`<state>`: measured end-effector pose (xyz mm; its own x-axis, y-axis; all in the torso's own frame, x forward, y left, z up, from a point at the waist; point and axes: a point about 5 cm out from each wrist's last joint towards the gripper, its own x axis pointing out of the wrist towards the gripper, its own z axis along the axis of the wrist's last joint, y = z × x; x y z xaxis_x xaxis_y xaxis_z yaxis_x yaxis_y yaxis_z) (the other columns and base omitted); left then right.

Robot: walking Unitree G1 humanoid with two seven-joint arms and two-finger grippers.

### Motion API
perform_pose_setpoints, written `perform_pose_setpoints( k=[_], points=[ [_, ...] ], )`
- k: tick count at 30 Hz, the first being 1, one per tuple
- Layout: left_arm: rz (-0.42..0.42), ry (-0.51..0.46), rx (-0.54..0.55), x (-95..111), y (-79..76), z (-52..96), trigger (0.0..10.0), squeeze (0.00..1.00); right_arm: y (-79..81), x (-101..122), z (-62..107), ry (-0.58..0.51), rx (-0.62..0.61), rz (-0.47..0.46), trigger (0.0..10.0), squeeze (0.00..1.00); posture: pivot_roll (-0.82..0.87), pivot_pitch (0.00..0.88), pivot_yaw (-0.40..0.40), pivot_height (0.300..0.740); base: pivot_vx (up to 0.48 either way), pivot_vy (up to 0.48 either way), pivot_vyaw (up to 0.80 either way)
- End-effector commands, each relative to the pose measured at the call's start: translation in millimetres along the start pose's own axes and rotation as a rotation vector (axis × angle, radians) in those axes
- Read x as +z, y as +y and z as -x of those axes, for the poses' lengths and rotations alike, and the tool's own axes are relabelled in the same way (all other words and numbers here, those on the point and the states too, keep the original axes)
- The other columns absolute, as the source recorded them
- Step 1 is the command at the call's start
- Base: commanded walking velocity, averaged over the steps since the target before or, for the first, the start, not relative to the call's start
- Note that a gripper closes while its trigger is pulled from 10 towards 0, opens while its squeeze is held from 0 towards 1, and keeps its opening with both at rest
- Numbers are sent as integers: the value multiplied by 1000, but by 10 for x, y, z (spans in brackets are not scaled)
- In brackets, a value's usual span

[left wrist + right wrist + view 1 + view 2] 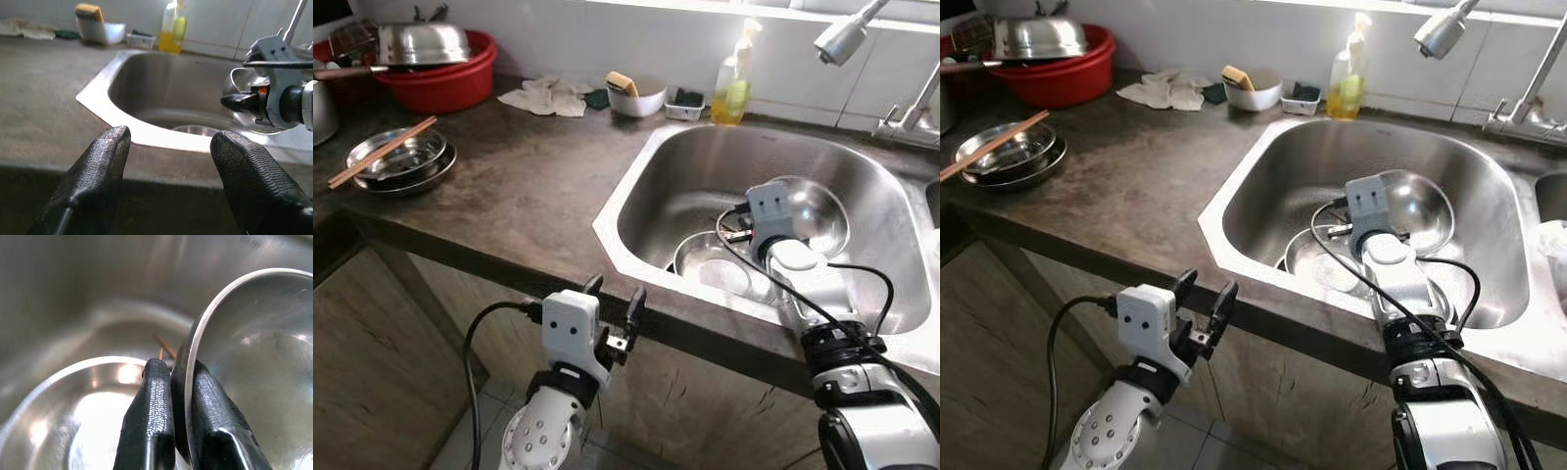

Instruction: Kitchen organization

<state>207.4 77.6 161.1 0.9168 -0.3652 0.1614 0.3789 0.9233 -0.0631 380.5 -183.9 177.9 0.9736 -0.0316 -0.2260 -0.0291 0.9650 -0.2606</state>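
My right gripper [178, 396] is clenched on the rim of a steel bowl [813, 215], tilted in the sink [656, 166]; next I should lift it clear toward the tabletop [529, 186]. The wrist view reveals the pinch and chopsticks [164, 347] beneath. My left gripper [615, 313] hangs released at the tabletop's edge.

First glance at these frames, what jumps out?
The right gripper is down in the steel sink, fingers pinched on the rim of a tilted metal bowl, with a second bowl lying flat beside it. The left gripper hangs open at the counter edge.
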Motion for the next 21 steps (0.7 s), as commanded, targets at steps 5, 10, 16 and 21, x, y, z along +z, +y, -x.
perform_pose_setpoints(
  k=[5,10,16,21],
  points=[
    [-3,5,-19,34,-71,32,10000,0,-42,2,-42,53,-9,71,10000,0,122,199,-38,740,0,0,0],
    [-3,13,-20,32,-63,34,10000,0,8,-95,-38,95,20,75,10000,1000,123,189,-37,740,0,0,0],
    [-10,8,-23,28,-55,15,10000,0,33,-110,-35,98,24,59,10000,1000,121,175,-35,740,0,0,0],
    [-15,5,-26,24,-41,-17,10000,0,8,-38,-26,57,-8,52,10000,1000,116,157,-33,740,0,0,0]
  ],
)
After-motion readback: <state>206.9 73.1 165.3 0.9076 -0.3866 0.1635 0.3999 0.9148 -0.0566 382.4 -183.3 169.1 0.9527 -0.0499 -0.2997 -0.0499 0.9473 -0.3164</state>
